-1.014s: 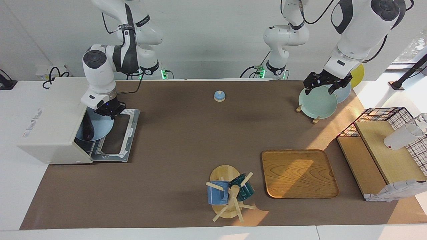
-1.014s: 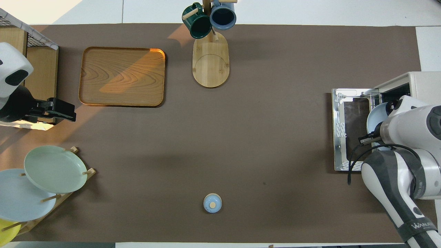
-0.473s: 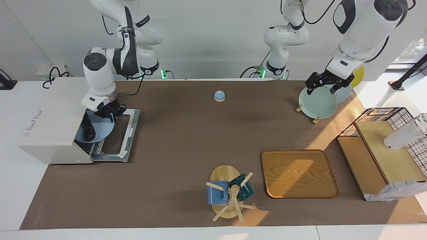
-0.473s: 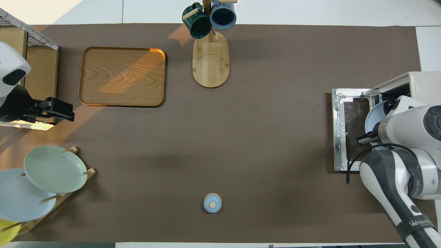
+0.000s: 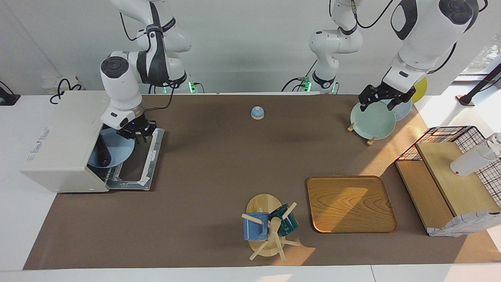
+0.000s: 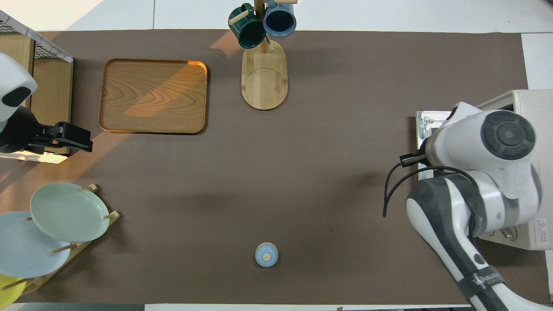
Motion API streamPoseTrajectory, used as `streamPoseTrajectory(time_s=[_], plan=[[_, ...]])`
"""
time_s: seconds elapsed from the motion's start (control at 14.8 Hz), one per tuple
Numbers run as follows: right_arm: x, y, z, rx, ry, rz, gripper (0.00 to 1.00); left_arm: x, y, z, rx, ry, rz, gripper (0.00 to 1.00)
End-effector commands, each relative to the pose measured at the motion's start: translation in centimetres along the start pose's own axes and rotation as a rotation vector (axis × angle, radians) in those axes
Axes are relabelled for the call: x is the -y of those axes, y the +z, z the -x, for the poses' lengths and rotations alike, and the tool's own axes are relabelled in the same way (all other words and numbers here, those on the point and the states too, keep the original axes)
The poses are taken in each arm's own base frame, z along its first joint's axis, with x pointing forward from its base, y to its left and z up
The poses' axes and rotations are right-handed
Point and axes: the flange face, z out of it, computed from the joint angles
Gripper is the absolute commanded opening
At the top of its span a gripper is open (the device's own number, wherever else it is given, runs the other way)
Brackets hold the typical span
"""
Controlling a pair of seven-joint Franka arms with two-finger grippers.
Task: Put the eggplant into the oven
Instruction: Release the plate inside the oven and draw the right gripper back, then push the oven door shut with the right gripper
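Right gripper (image 5: pixel 137 136): centre-left of the facing view, over the inner edge of the oven door (image 5: pixel 137 164), which lies dropped flat. Nothing is held; whether the fingers are spread or closed cannot be told. In the overhead view the arm's own body hides it.

Eggplant (image 5: pixel 103 154): lower left of the right gripper in the facing view, just inside the oven (image 5: pixel 58 156) mouth, lying on a blue plate (image 5: pixel 117 150) that sits on the wire rack and partly overhangs the door. Its long axis runs roughly up-down in the frame, along the oven opening. The right arm is much the nearer; the task's placing looks done, with the door not yet shut.

Left gripper (image 5: pixel 385 101): upper right of the facing view, waiting over the green plate (image 5: pixel 372 120) in the plate rack, well apart from the oven; fingers appear spread, nothing held.

Writing: dark lettering on the oven's top panel, unreadable. A red-and-white warning sticker (image 6: pixel 541 225) on the oven in the overhead view, unreadable. Lettering on the right arm's black link, not legible.
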Motion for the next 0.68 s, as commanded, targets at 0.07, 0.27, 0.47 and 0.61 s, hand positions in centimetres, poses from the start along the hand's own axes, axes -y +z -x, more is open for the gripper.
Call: streamPoseTrajectory(time_s=[0.07, 0.27, 0.47, 0.61], plan=[[0.2, 5.7, -1.5, 0.037, 0.056, 0.005, 0.0, 0.4, -0.4, 0.6, 0.001, -0.002, -0.015, 1.0], [-0.9, 6.9, -1.0, 0.051, -0.008, 0.084, 0.0, 0.4, -0.4, 0.7, 0.0, -0.002, -0.015, 1.0], [-2.2, 8.5, 0.3, 0.025, 0.012, 0.073, 0.0, 0.4, -0.4, 0.7, 0.0, -0.002, -0.015, 1.0], [-2.8, 9.1, 0.4, 0.031, 0.023, 0.071, 0.0, 0.4, -0.4, 0.7, 0.0, -0.002, -0.015, 1.0]])
